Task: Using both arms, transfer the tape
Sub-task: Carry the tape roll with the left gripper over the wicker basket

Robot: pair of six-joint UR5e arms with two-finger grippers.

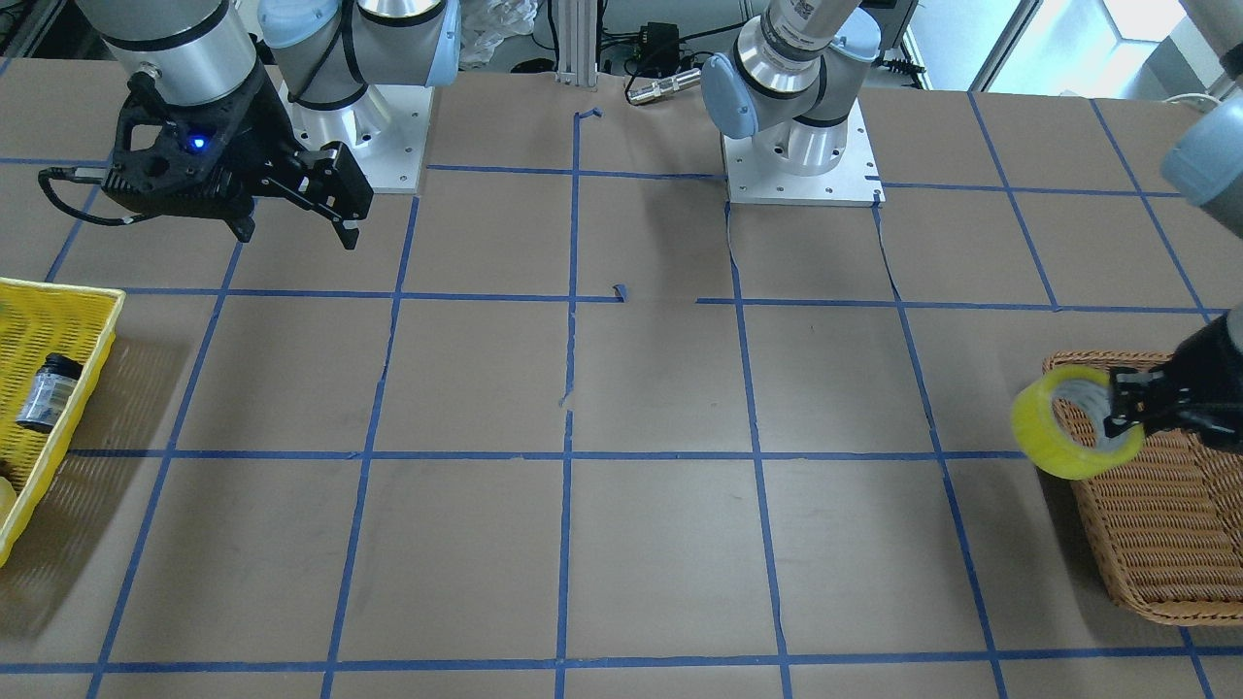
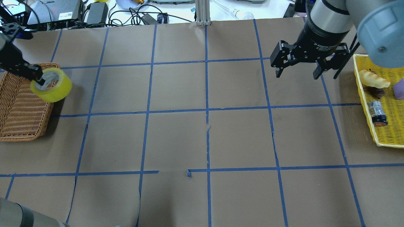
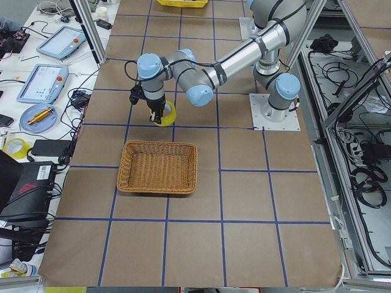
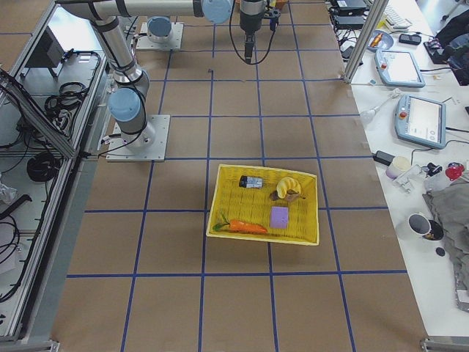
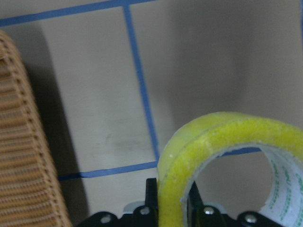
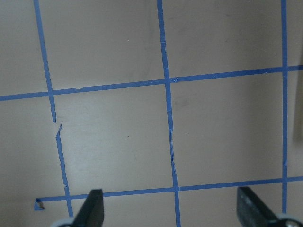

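The tape [image 1: 1047, 437] is a thick yellow roll with a pale core. My left gripper [image 1: 1119, 408] is shut on its wall and holds it in the air, just beyond the wicker basket's inner edge. The roll also shows in the overhead view [image 2: 56, 89], the left side view [image 3: 168, 113] and the left wrist view [image 5: 213, 142], where the fingers [image 5: 150, 189] clamp its rim. My right gripper [image 2: 296, 76] is open and empty, hanging above the table near the yellow basket; it also shows in the front view [image 1: 296, 233] and its own wrist view [image 6: 171, 210].
A wicker basket [image 2: 19, 113] sits at the table's left end, with nothing visible in it. A yellow mesh basket [image 2: 394, 129] at the right end holds a small bottle [image 2: 375, 113], a banana, a carrot and a purple block. Blue tape lines grid the brown table.
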